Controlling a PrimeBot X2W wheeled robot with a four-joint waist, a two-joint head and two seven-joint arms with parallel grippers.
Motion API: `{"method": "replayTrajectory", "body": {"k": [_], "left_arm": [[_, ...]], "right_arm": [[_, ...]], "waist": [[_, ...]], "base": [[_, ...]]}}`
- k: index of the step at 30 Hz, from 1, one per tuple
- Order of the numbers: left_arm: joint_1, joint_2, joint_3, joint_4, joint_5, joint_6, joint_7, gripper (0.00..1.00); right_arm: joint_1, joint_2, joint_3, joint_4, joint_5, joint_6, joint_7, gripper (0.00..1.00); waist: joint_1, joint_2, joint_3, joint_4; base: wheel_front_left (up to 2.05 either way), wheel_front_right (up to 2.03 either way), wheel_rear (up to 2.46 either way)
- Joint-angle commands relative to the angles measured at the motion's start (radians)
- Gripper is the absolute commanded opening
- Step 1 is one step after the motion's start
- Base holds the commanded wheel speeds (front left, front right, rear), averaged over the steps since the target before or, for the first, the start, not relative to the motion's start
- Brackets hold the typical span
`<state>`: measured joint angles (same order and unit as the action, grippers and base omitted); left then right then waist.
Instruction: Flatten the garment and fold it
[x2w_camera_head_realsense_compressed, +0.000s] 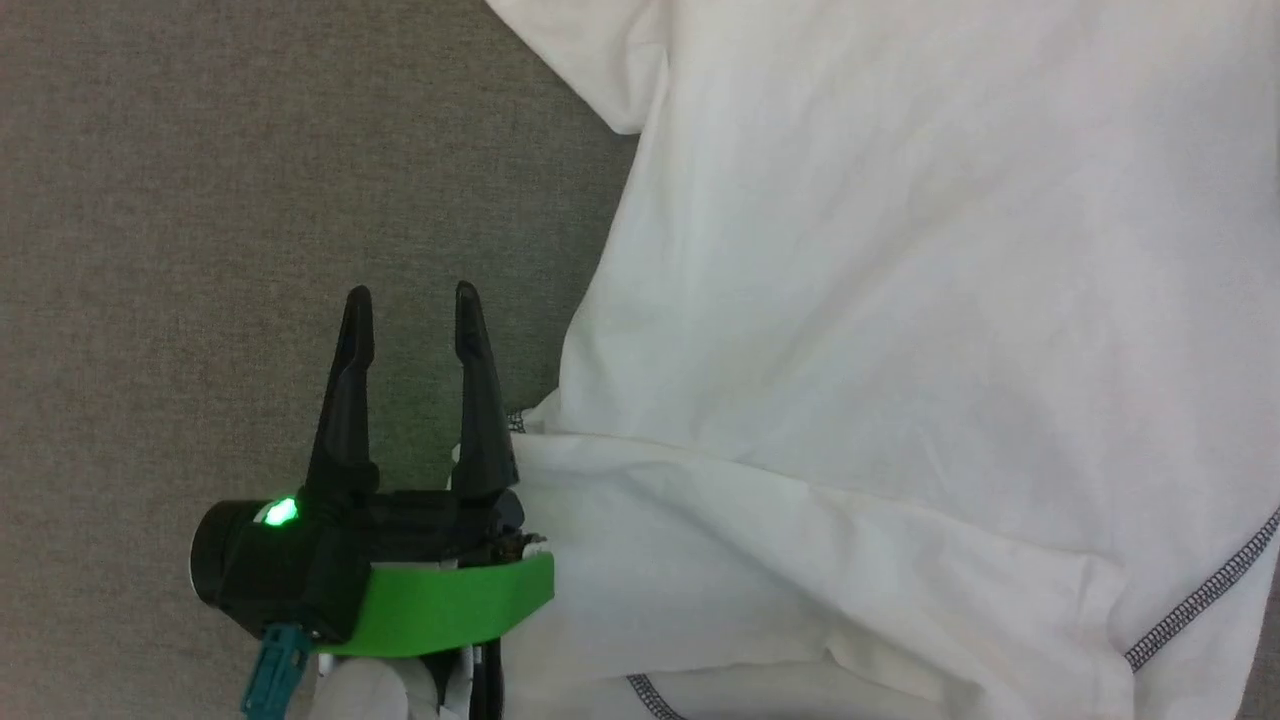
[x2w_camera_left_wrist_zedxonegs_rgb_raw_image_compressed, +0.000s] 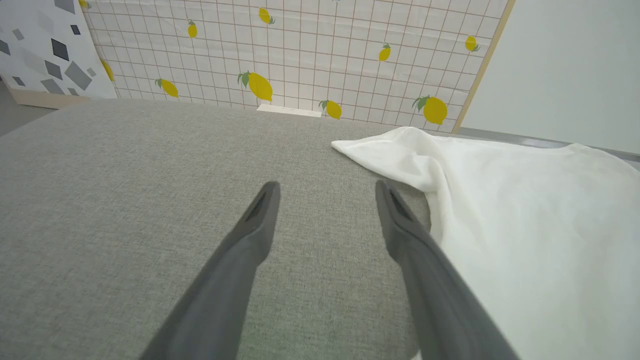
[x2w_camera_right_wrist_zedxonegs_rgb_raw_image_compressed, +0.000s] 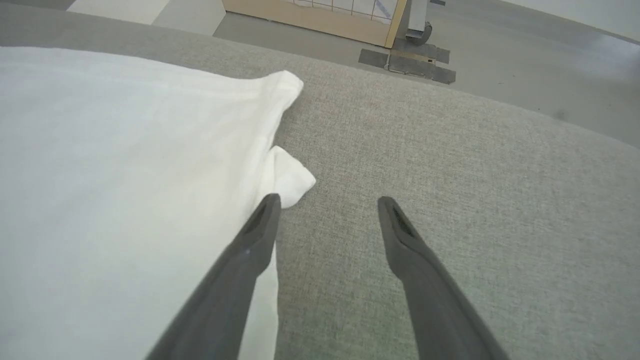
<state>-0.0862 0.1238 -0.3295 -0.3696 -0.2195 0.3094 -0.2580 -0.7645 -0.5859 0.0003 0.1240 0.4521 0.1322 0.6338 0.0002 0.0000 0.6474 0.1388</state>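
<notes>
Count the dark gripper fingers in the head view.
2. Both belong to the open left gripper: one finger over the grey surface, the other beside the garment's edge. None looks hidden.

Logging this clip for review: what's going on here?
A two-armed robot is working on a white shirt that lies mostly spread, with some creases, on a grey fabric surface. The left tool is open over the bare surface, just beside the shirt's edge, holding nothing. The right tool is open at the opposite edge, one finger next to a small flap of cloth. Neither tool grips the shirt.
</notes>
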Motion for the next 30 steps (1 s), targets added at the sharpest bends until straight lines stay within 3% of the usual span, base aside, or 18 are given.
{"method": "replayTrajectory", "body": {"k": [1,14,15,16,17,18,19,30], "left_arm": [[-0.019,-0.009,0.006,0.002,0.009,-0.008,-0.004,1.0],[-0.014,-0.048,0.026,0.023,0.025,-0.055,-0.004,1.0],[-0.014,-0.05,0.027,0.024,0.025,-0.057,-0.004,1.0],[-0.014,-0.052,0.029,0.024,0.026,-0.059,-0.004,1.0],[-0.014,-0.054,0.03,0.025,0.026,-0.062,-0.004,1.0],[-0.014,-0.056,0.031,0.026,0.026,-0.064,-0.004,1.0],[-0.014,-0.058,0.032,0.027,0.026,-0.066,-0.004,1.0],[-0.005,-0.068,0.061,0.036,0.034,-0.081,-0.004,1.0]], "right_arm": [[-0.019,-0.009,0.01,0.007,0.012,-0.002,0.003,1.0],[-0.033,-0.066,0.078,0.041,0.043,-0.002,0.032,1.0],[-0.034,-0.069,0.083,0.042,0.048,-0.002,0.038,0.95],[-0.034,-0.073,0.089,0.041,0.055,-0.002,0.046,0.53],[-0.033,-0.077,0.096,0.04,0.062,-0.002,0.055,0.33],[-0.032,-0.083,0.104,0.037,0.07,-0.002,0.063,0.05],[-0.031,-0.089,0.109,0.036,0.074,-0.002,0.069,0.0],[-0.034,-0.111,0.105,0.042,0.086,-0.002,0.028,0.0]], "waist": [[-0.0002,0.0,0.023,0.023],[-0.0002,0.0,0.056,0.055],[-0.0002,0.0,0.058,0.056],[-0.0002,0.0,0.059,0.057],[-0.0002,0.0,0.06,0.058],[-0.0002,0.0,0.061,0.059],[-0.0002,0.0,0.061,0.059],[-0.0002,0.0,0.031,0.036]], "base": [[0.0,0.0,0.0],[0.0,0.0,0.0],[0.0,0.0,0.0],[0.0,0.0,0.0],[0.0,0.0,0.0],[0.0,0.0,0.0],[0.0,0.0,0.0],[0.0,0.0,0.0]]}}
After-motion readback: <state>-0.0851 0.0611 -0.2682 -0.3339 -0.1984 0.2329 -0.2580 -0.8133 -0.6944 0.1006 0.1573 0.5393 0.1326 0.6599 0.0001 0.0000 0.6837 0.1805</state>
